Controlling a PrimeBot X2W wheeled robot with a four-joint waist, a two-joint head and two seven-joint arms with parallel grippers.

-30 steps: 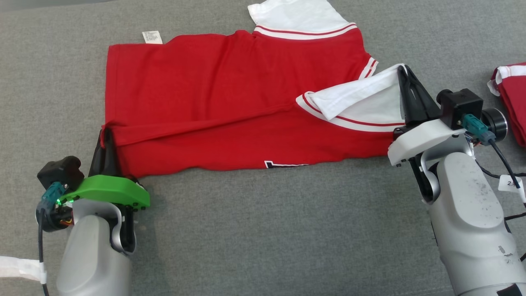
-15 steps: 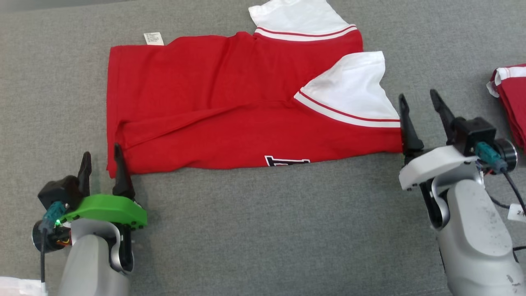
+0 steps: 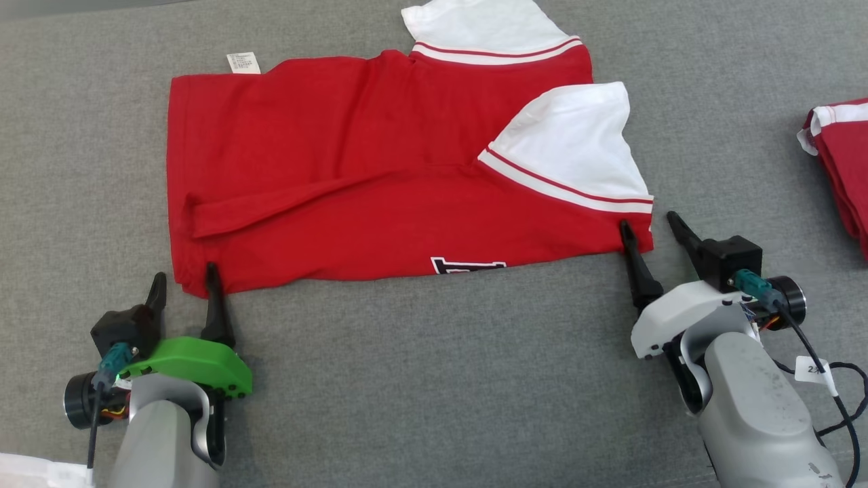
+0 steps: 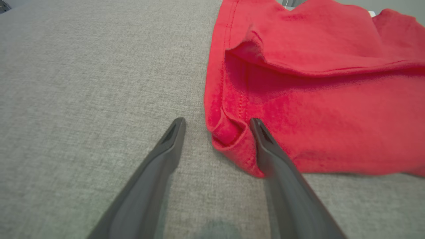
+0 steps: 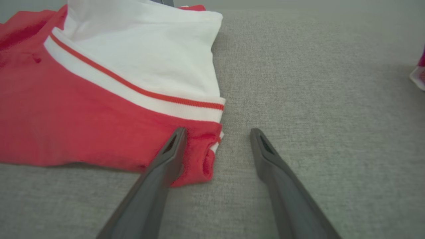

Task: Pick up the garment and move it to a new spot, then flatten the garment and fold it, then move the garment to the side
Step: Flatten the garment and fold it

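Left gripper (image 3: 186,271) is spread wide with nothing in it, one fingertip right at the near-left corner of the garment (image 3: 339,169) — right gripper (image 3: 647,220) same deal, wide apart and empty, at the near-right corner. The red shirt with white sleeves lies folded over on the grey counter (image 3: 434,379), with another red garment (image 3: 841,163) well off to the right

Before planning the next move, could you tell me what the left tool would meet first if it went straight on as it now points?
Probably the red garment: its near corner lies ahead of the open left tool, between its fingers; height above it is unclear.
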